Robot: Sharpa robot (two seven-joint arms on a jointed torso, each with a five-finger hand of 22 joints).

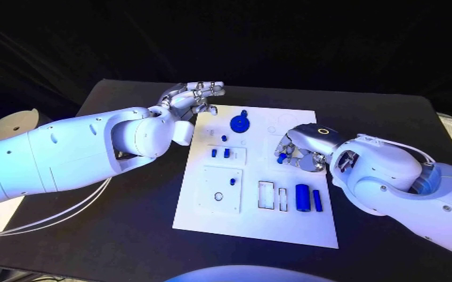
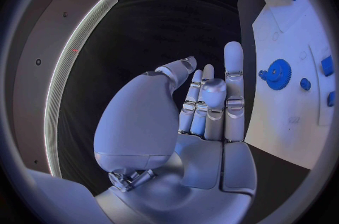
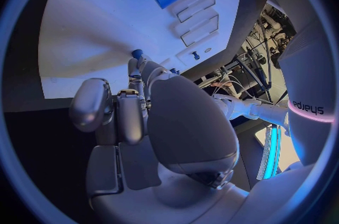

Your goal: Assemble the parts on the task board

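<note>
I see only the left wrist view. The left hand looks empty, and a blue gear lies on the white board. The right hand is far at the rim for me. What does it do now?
Observer: The right hand is over the right half of the task board and pinches a small blue peg in its fingertips.
Operator: Do other parts lie nearer to the robot?
Observer: Yes. A thick blue cylinder and a slimmer blue bar lie side by side near the board's right edge.
Operator: Is there something beside them?
Observer: Two rectangular outlines are marked on the board just to their left. Nothing sits in them.
</note>
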